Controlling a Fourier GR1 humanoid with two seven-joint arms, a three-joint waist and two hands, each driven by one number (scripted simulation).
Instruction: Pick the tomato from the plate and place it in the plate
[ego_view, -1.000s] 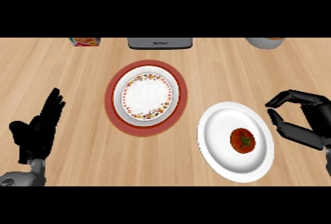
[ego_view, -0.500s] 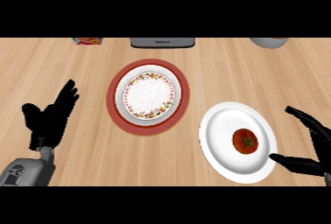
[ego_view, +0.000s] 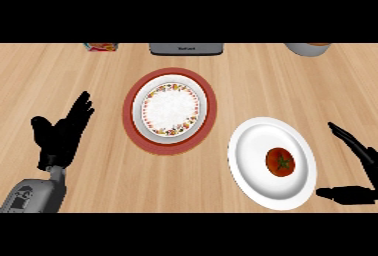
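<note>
At the lower right of the frame, the right robot hand (ego_view: 360, 165) is spread wide open, fingers and thumb apart, holding nothing, just beside the white plate (ego_view: 255, 150). The tomato (ego_view: 280, 161) sits on that plate. At lower left, the left robot hand (ego_view: 60, 136) is held open above the surface (ego_view: 103, 190). Farther up, centre, a patterned plate (ego_view: 171, 109) lies on a red plate (ego_view: 133, 125).

I see the tomato (ego_view: 280, 162) on the right plate (ego_view: 251, 150), the patterned plate (ego_view: 171, 108) left of it on a mat (ego_view: 140, 137).
</note>
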